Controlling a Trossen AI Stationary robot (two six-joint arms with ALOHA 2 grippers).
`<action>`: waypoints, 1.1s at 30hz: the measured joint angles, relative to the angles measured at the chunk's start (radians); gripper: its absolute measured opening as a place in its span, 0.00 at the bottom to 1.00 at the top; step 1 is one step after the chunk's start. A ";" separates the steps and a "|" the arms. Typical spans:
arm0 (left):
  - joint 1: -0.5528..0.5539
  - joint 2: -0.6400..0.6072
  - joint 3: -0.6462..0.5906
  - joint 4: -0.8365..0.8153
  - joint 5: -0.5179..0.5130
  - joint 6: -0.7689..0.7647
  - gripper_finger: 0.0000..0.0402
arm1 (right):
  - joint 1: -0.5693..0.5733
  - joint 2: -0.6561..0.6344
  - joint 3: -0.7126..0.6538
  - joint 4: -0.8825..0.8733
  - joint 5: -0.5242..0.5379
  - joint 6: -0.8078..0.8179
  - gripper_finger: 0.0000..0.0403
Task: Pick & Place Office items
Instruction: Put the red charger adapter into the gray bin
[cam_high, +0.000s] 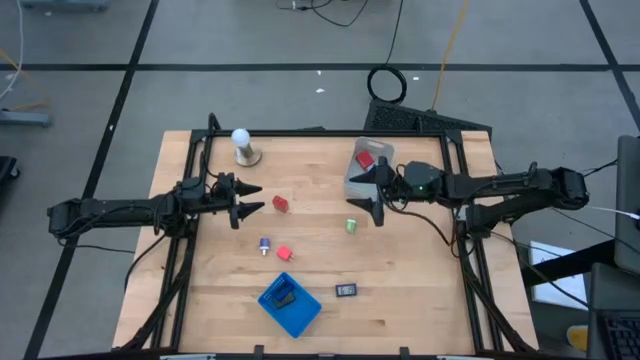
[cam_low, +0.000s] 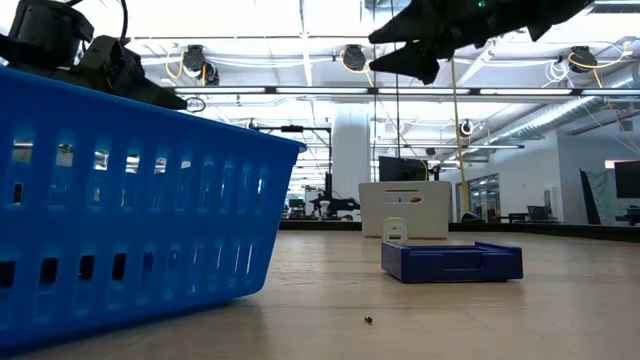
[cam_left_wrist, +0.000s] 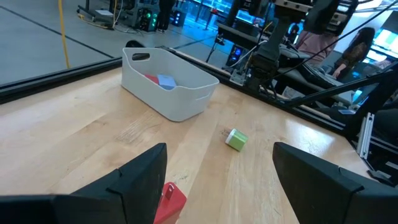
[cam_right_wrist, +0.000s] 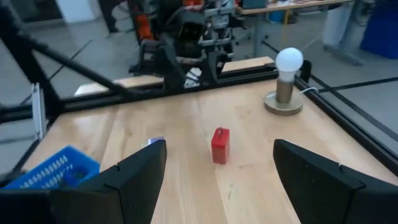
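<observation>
High view: the left gripper (cam_high: 256, 200) is seen at centre left, jaws apart and empty, with a red block (cam_high: 280, 204) just beside it. The right gripper (cam_high: 364, 204) (jaws likewise apart, empty) is held right of centre beside the clear bin (cam_high: 356, 182). A green piece (cam_high: 352, 226) lies lower. The left wrist view reveals red and blue pieces inside the bin.
</observation>
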 joint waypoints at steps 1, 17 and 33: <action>0.000 0.000 0.000 0.000 0.000 0.000 0.74 | 0.011 0.000 0.000 0.010 0.015 0.015 0.71; -0.001 0.001 0.000 0.101 -0.036 -0.126 0.74 | 0.073 0.000 0.002 0.107 0.198 0.217 0.71; 0.001 0.002 0.000 0.254 0.044 -0.239 0.74 | 0.072 0.000 0.002 0.106 0.237 0.212 0.71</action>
